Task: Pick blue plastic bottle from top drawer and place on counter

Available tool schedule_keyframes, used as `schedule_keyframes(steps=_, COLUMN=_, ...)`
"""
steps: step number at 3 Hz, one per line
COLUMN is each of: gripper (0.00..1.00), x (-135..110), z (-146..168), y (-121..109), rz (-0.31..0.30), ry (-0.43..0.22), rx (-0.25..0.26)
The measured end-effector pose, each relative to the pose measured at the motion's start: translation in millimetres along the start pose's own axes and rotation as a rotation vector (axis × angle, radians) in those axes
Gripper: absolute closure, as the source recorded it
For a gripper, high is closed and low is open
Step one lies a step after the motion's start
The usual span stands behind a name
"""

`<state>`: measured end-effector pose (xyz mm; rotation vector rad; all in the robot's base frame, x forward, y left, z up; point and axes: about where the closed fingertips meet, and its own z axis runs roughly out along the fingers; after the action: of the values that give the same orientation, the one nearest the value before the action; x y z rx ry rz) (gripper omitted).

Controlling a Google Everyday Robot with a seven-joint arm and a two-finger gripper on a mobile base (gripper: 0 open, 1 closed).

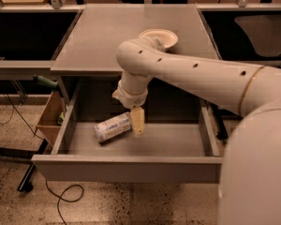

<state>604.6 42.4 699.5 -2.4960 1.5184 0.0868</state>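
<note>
The blue plastic bottle point(111, 127) lies on its side in the open top drawer point(126, 168), left of the middle, its pale label facing up. My gripper point(137, 122) hangs down inside the drawer, right at the bottle's right end; I cannot tell if it touches it. The white arm reaches in from the right, over the front edge of the counter point(107, 36).
A white bowl point(158, 37) sits on the counter, right behind my arm. A cardboard box point(49, 118) stands left of the drawer, under a grey side shelf point(18, 69). Cables point(61, 198) lie on the floor in front.
</note>
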Motion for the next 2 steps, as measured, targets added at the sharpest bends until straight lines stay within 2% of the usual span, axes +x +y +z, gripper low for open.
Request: schedule_keyframes(steps=2, gripper=0.0, x=-28, z=59, y=-17, rz=-0.044, ry=0.006, rx=-0.117)
